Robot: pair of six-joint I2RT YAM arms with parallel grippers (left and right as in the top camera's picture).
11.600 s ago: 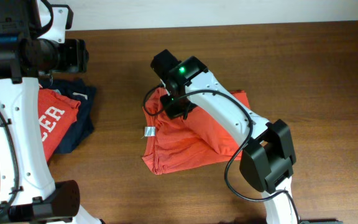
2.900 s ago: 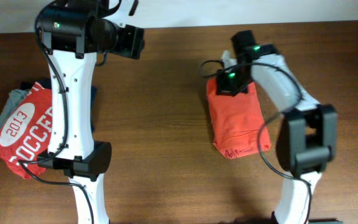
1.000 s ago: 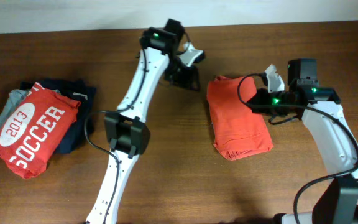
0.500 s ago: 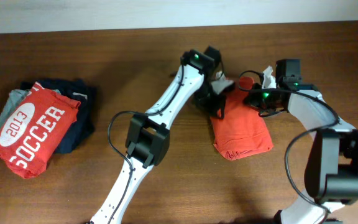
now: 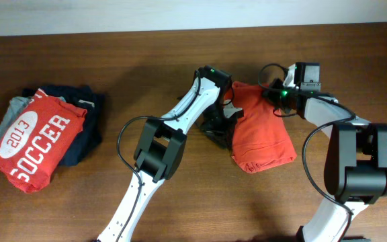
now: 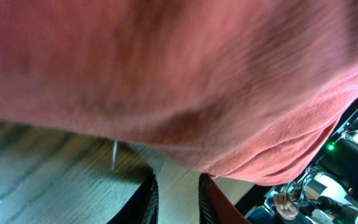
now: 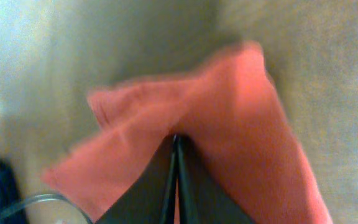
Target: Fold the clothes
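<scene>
The overhead view is showing the whole layout. The shirt [image 5: 264,138] is lying folded into a tall orange-red block on the table [image 5: 146,54]. The left gripper [image 5: 224,130] is sitting at its left edge and the right gripper [image 5: 276,103] at its top right corner. From up there neither gripper's jaws are showing clearly.

The left wrist view is filling that in for one side. The shirt is hanging as a blurred red mass across the top of the picture. Two fingers [image 6: 149,200] are reaching up from below it, standing narrowly apart with pale wood showing between them. Their tips are meeting the shirt's hem, and I cannot tell whether any cloth is caught there.

The right wrist view is giving what the overhead is hiding at the other corner. The right fingers are pressing together into one dark seam. The shirt is lying beneath and beyond their tips, not pinched, with its folds fanning away over the wood.

So the shirt is lying between the two grippers and touching both.

The table is showing brown wood grain. Well to the left of the shirt a pile [image 5: 42,138] of folded clothes is resting, a red one with white lettering on top of dark navy and grey. Beyond the shirt's far side a pale wall [image 5: 113,13] is bordering the table.
</scene>
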